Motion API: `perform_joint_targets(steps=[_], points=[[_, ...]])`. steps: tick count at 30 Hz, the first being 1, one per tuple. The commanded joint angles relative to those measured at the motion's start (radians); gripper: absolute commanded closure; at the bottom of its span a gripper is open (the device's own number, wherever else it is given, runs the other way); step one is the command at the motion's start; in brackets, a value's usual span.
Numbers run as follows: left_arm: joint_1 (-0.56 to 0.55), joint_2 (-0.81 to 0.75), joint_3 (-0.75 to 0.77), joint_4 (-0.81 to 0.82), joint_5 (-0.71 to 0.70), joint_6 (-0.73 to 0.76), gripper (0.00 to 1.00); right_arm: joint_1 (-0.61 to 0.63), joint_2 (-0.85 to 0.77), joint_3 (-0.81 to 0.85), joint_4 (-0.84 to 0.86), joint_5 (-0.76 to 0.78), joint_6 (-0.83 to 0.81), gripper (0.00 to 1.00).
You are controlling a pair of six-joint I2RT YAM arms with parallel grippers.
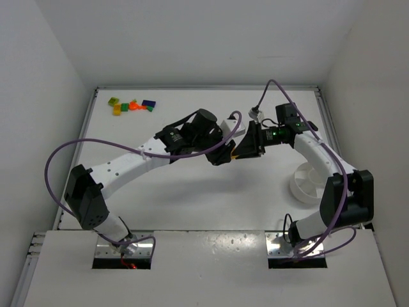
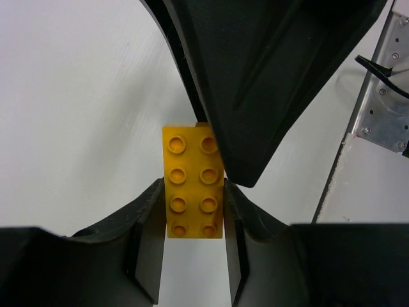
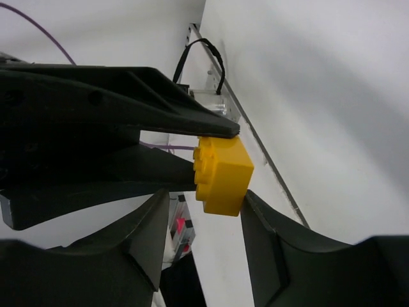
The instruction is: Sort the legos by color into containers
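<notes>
Nearest the lens in the left wrist view, the left gripper is closed on the two long sides of a yellow brick, studs facing the camera. The brick is clear of the table, in mid-air near its centre, between the two arms.

The right gripper straddles the brick's free end with its jaws partly apart. One finger touches a lower corner, and a gap shows on the other side.

Handling, as judged:
- The brick is probably rigid, very light and not fragile.
- Its smooth walls are likely slippery.
- Grip two opposite flat walls squarely, not the studs or a corner, or it may twist out.

Count:
- One yellow brick, held.
- One group of loose bricks at the table's far left corner. There appear to be five or six, in green, yellow, red-orange and blue, too small to count exactly.
- One white dish, near right and partly hidden by the right arm.
</notes>
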Motion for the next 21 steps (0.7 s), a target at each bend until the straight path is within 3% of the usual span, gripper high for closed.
perform_joint_targets(steps=[1,12,15,21], points=[[-0.005,0.001,0.039,0.016,-0.01,0.006,1.0,0.009,-0.038,-0.001,0.055,-0.047,0.034,0.52],[-0.043,0.001,0.039,0.016,-0.001,0.006,1.0,0.018,-0.011,-0.01,0.132,-0.084,0.098,0.52],[-0.043,0.001,0.039,0.025,-0.001,0.006,1.0,0.018,-0.011,-0.019,0.132,-0.084,0.107,0.57],[-0.043,0.001,0.039,0.025,-0.02,0.015,1.0,0.018,-0.001,-0.029,0.167,-0.094,0.133,0.82]])
